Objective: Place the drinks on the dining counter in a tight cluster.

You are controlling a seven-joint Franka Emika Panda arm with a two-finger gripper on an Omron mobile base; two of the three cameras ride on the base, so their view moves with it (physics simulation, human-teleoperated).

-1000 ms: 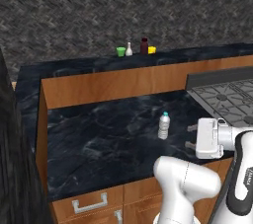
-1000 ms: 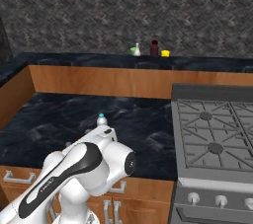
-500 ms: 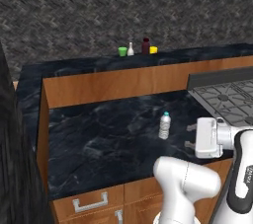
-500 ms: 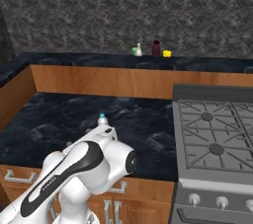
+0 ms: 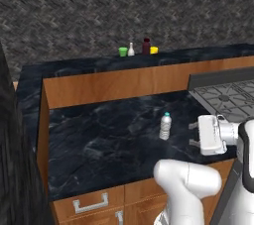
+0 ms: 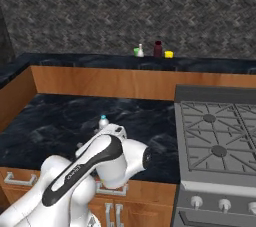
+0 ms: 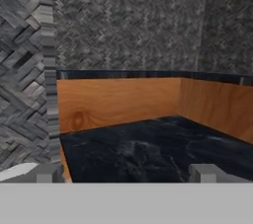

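At the top of the frame the long, veined black dining counter (image 5: 198, 55) carries the round maroon bottle (image 5: 146, 45) and slim tan bottle (image 5: 131, 49). Mid-frame, on the lower marble top (image 5: 109, 140), the clear bottle (image 5: 165, 126) stands upright. The gripper (image 5: 193, 134) hangs with jaws wide, holding nothing.

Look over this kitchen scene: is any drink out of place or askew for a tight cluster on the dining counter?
Yes. The clear bottle stands upright, alone on the lower counter by the stove. The tan bottle and maroon bottle stand on the dining counter. Nothing is tipped or spilled.
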